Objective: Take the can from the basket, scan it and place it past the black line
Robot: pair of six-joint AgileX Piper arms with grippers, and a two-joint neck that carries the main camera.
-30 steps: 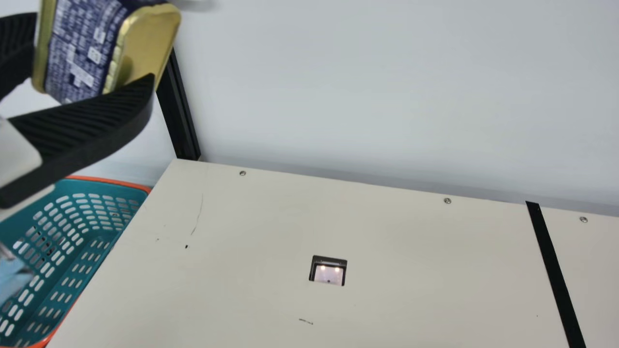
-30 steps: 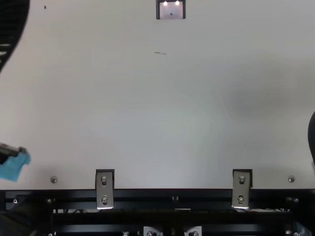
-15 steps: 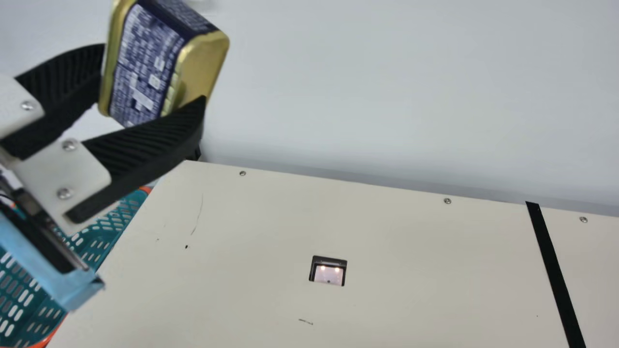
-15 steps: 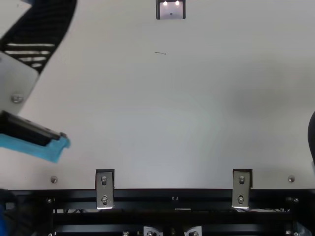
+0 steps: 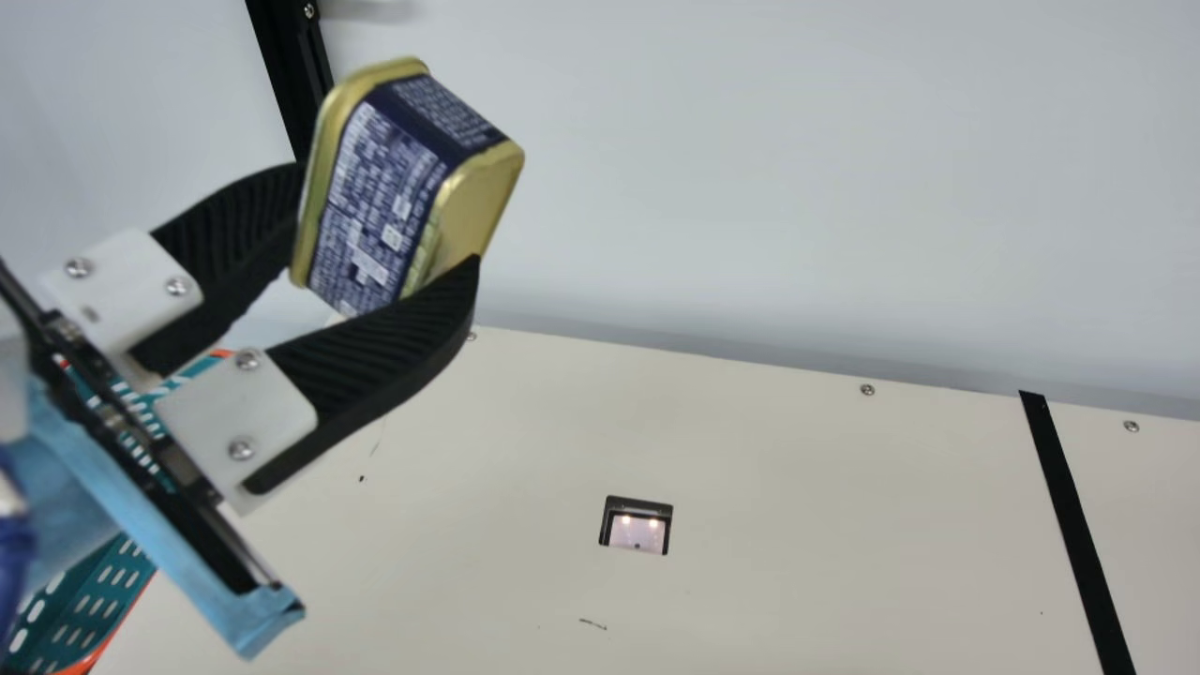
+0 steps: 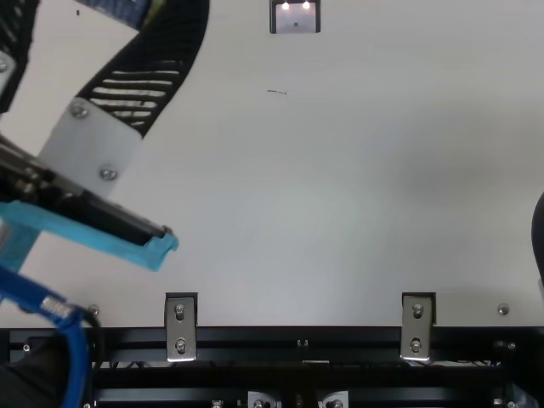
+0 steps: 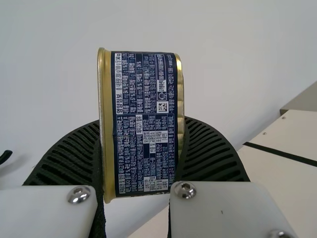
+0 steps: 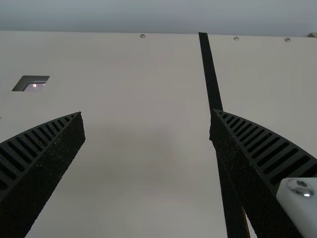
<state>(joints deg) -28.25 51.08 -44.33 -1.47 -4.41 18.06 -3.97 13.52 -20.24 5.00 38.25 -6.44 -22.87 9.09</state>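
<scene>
While left tool (image 5: 390, 214) grips one can (image 5: 380, 178), right tool (image 6: 540, 236) gapes, one scanner (image 5: 637, 532), one black line (image 5: 1072, 525)

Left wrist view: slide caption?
Can held in the left gripper, printed side facing the camera, black line on the table beyond.

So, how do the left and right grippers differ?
The left gripper is closed on the blue-and-gold can; the right gripper is open, nothing between its fingers. The left gripper is on the basket side, the right gripper nearer the black line. Both have black ribbed fingers.
</scene>
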